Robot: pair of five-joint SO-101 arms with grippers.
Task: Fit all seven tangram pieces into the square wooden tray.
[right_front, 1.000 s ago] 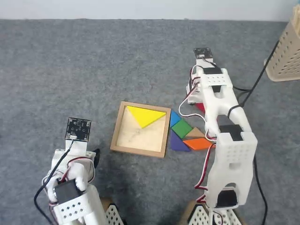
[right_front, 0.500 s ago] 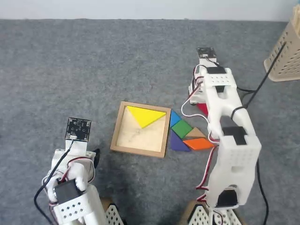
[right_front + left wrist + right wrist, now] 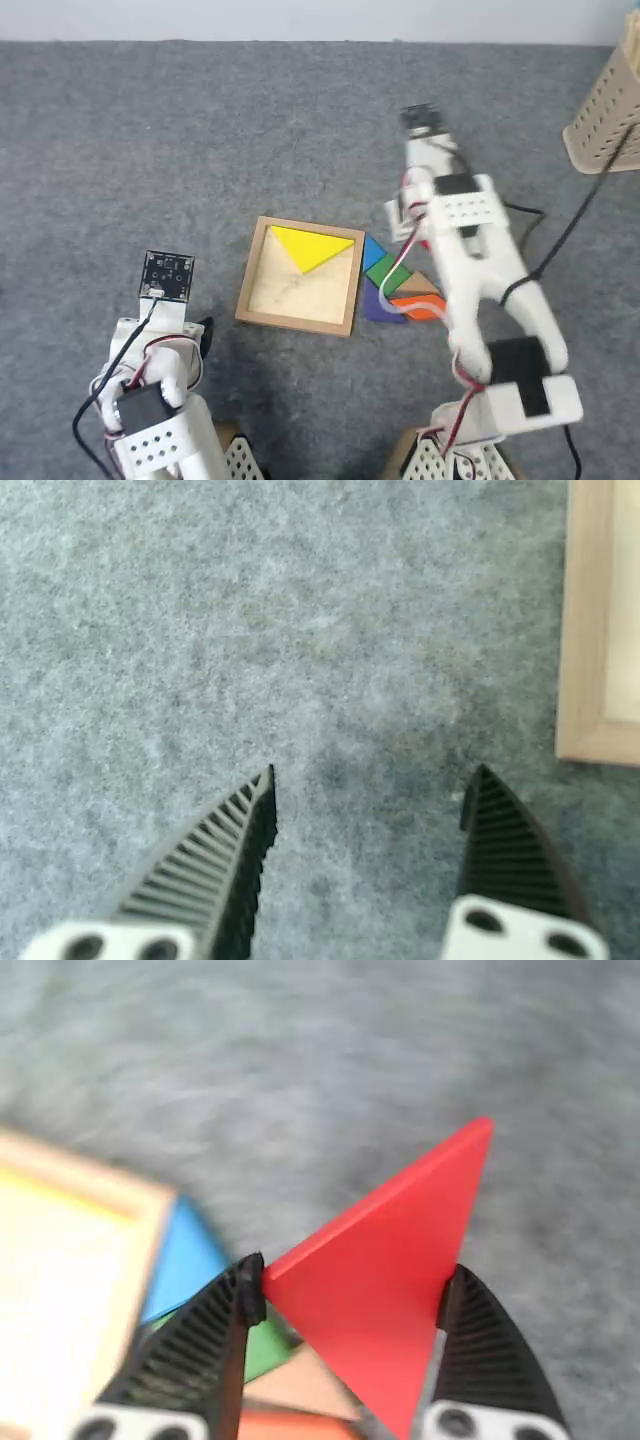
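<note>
My right hand (image 3: 352, 1275) clamps the red triangle (image 3: 385, 1260) over the loose pieces (image 3: 390, 275) on the grey surface (image 3: 150, 150). Beyond them, to my left, lies the square wooden tray (image 3: 250, 272) holding a yellow triangle (image 3: 308, 247), with my left hand (image 3: 374, 780) spread empty beside it.

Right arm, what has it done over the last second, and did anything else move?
The right arm swung, its wrist edging toward the tray. The right gripper holds the red triangle. The left gripper, the tray, the yellow triangle and the green piece stayed put.
</note>
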